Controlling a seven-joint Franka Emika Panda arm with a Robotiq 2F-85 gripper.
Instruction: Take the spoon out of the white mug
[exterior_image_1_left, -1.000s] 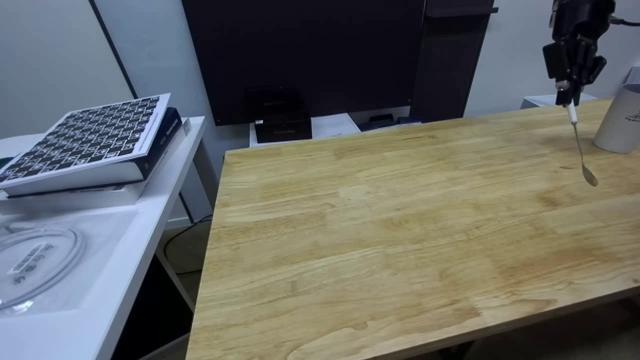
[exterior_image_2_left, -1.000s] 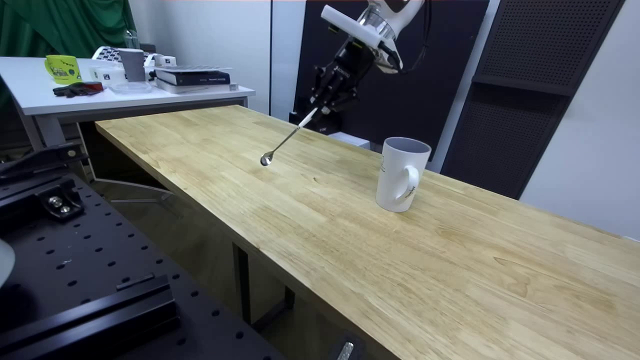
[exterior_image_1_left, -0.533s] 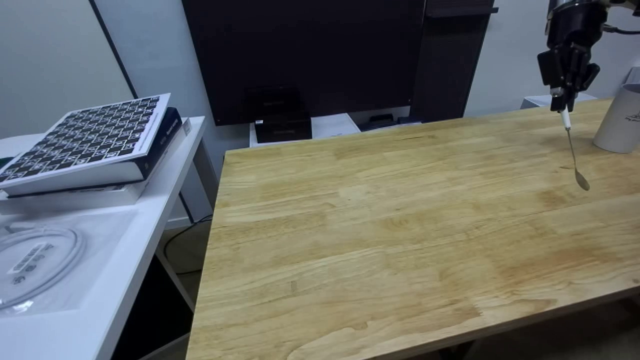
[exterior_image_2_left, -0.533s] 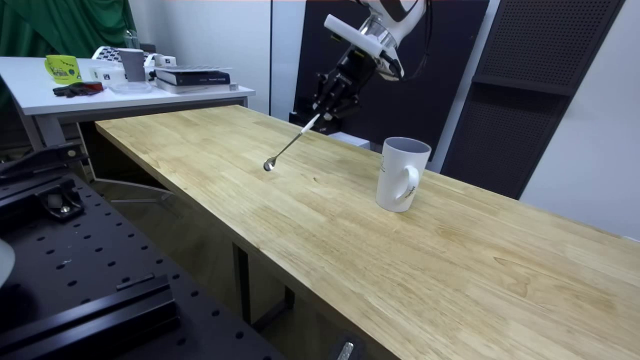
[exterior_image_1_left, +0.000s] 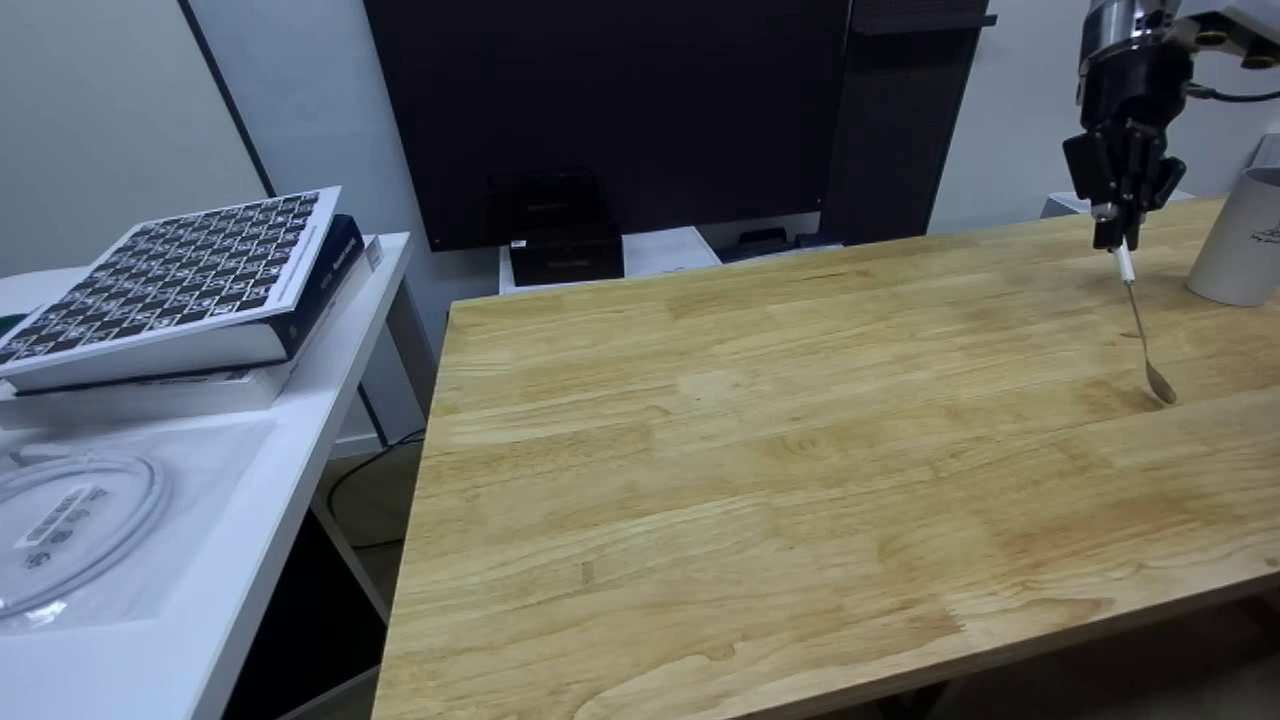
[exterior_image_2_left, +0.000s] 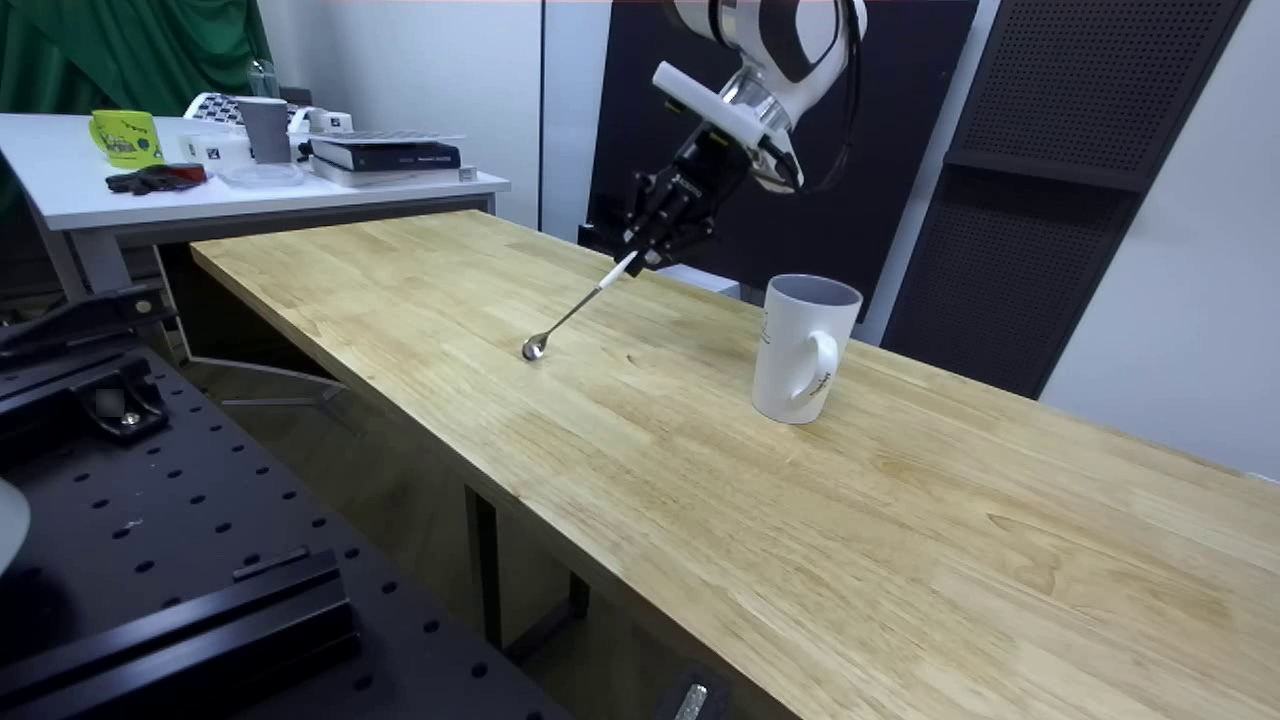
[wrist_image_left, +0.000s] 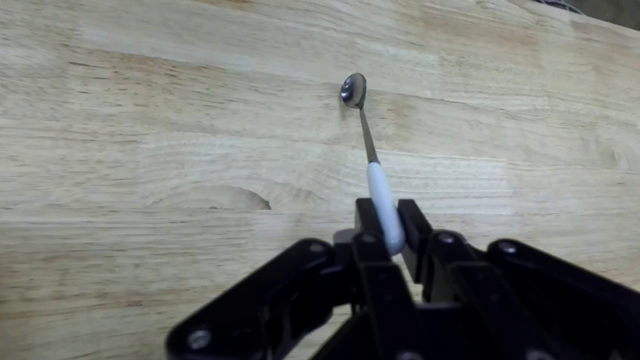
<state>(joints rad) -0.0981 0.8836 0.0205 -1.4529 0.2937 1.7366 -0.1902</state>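
The spoon (exterior_image_2_left: 566, 316) has a silver bowl, a thin silver neck and a white handle. It also shows in both exterior views (exterior_image_1_left: 1139, 320) and in the wrist view (wrist_image_left: 369, 137). My gripper (wrist_image_left: 387, 215) is shut on the white handle near its end, and it shows in both exterior views (exterior_image_1_left: 1120, 235) (exterior_image_2_left: 640, 258). The spoon slants down, bowl lowest, close over the wooden table; I cannot tell whether the bowl touches it. The white mug (exterior_image_2_left: 800, 350) stands upright on the table, apart from the spoon; an exterior view cuts it off at the edge (exterior_image_1_left: 1235, 245).
The wooden table (exterior_image_1_left: 780, 480) spans both exterior views. A white side table (exterior_image_2_left: 330, 202) holds a stack of books (exterior_image_2_left: 385, 157), a yellow-green package (exterior_image_2_left: 126, 138) and a grey cup (exterior_image_2_left: 265, 130). A black perforated board (exterior_image_2_left: 230, 560) lies in front of the wooden table.
My gripper has moved down with the spoon in it, bringing the bowl closer to the table. The white mug has not moved.
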